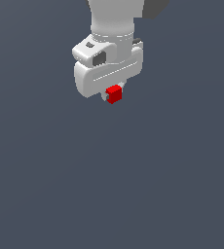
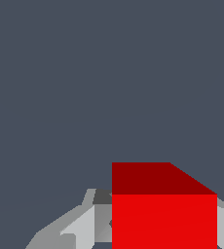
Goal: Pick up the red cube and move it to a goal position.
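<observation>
The red cube (image 1: 114,94) is a tiny plain bright-red block held between the fingers of my white gripper (image 1: 114,95), just under the hand's body, in the upper middle of the exterior view. The gripper is shut on it and looks lifted off the grey surface. In the wrist view the red cube (image 2: 163,214) fills the space between the grey fingers (image 2: 82,226); one finger shows on each side of it. No goal marker shows in either view.
A plain dark grey surface (image 1: 133,185) fills both views. The white arm (image 1: 111,19) rises out of the top of the exterior view. No other objects show.
</observation>
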### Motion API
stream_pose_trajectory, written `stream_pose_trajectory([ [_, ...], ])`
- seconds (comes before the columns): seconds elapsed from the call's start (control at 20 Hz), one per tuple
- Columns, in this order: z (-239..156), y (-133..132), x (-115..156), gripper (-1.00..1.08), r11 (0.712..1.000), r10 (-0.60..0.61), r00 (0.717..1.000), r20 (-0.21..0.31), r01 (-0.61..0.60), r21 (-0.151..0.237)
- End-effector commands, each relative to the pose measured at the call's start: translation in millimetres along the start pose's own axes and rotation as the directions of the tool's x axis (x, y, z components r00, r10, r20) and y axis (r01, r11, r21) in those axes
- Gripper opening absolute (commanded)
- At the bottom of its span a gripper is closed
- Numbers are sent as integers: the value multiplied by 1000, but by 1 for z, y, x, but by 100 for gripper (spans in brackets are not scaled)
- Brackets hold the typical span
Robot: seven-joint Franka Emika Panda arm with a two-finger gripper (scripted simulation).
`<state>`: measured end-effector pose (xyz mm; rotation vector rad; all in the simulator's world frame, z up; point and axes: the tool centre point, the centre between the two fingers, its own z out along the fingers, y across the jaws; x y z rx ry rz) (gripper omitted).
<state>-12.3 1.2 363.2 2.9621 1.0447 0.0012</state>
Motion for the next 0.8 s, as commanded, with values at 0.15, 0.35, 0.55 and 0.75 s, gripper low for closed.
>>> stream_pose_trajectory([
  [0.15, -34, -7, -2, -100, 1000, 1, 1000, 0, -1, 1],
  [0.35, -46, -9, -2, -100, 1000, 1, 1000, 0, -1, 1],
  [0.55, -50, -10, -1, -100, 1000, 1, 1000, 0, -1, 1],
  [0.75, -48, -8, -1, -100, 1000, 2, 1000, 0, -2, 1],
])
